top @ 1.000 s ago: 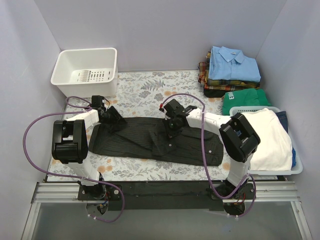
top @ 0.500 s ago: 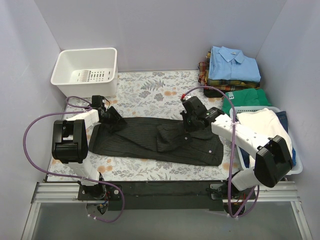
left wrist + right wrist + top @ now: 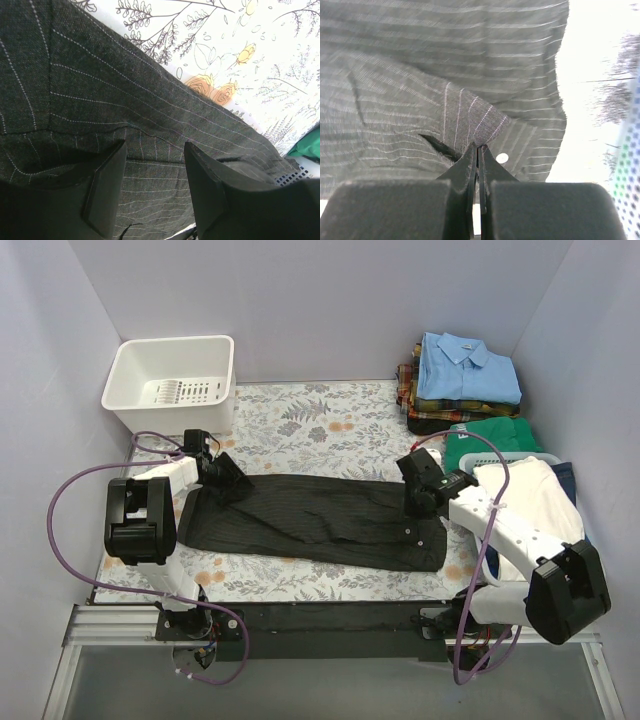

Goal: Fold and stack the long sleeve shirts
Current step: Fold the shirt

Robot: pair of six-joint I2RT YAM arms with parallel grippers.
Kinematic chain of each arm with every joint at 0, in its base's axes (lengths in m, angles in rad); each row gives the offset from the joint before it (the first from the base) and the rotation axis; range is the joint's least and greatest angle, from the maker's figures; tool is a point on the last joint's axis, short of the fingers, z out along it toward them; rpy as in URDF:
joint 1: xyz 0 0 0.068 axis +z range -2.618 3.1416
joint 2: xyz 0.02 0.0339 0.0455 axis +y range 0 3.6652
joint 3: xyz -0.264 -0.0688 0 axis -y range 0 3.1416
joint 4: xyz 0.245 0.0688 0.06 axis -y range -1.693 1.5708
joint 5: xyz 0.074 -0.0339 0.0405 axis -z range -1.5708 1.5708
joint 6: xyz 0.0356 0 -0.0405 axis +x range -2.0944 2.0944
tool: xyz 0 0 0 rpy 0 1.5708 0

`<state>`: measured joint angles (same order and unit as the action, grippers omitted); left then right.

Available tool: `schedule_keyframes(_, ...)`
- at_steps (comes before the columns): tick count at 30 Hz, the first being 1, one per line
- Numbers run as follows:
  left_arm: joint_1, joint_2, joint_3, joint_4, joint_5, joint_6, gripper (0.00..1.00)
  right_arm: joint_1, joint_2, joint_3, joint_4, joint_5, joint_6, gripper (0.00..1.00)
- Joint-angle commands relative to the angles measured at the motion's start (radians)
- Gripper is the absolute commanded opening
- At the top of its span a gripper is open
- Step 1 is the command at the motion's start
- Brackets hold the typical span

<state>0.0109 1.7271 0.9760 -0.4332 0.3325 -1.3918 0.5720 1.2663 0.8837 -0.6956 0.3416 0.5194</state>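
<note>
Nearest the arm bases, the black shirt (image 3: 310, 520) is seen lying flat and lengthwise across the table (image 3: 300, 425), spanning the space between the two grippers. The step in hand is judged to be the spreading of this shirt after it has been folded lengthwise. A further fold is expected next. For that, the cloth would need to be set down without wrinkles and an edge or sleeve taken up cleanly and carried over the body. The left arm is bent out to the side, and the left gripper (image 3: 228, 480) is held low over the shirt's left end. Its fingers (image 3: 107, 185) are parted with nothing clamped, and flat cloth shows beneath them. The right arm is reached forward and inward, and the right gripper (image 3: 477, 146) is pointed down at the shirt's right end. It is closed on a small pinch of cloth beside a pale button (image 3: 502, 158). Farther right, a basket (image 3: 590, 580) of laundry is seen. At the far right corner a stack (image 3: 468, 368) of folded shirts is kept, light blue on top. At the far left a white bin (image 3: 175, 380) is placed.
</note>
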Motion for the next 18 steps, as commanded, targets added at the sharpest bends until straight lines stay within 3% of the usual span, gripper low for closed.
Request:
schedule_keyframes(1, 0.003, 0.043, -0.008, -0.038, -0.122, 0.036, 0.50, -0.055, -0.004, 0.023, -0.001, 0.042, -0.028, 0.01)
schedule_keyframes(7, 0.003, 0.051, -0.002, -0.038, -0.118, 0.043, 0.50, -0.101, 0.096, 0.113, 0.077, -0.022, -0.153, 0.01)
schedule_keyframes(17, 0.003, 0.054, 0.010, -0.038, -0.110, 0.042, 0.49, -0.149, 0.200, 0.158, 0.084, -0.032, -0.168, 0.01)
schedule_keyframes(18, 0.004, 0.054, 0.013, -0.041, -0.110, 0.043, 0.49, -0.152, 0.197, 0.153, 0.081, -0.033, -0.153, 0.10)
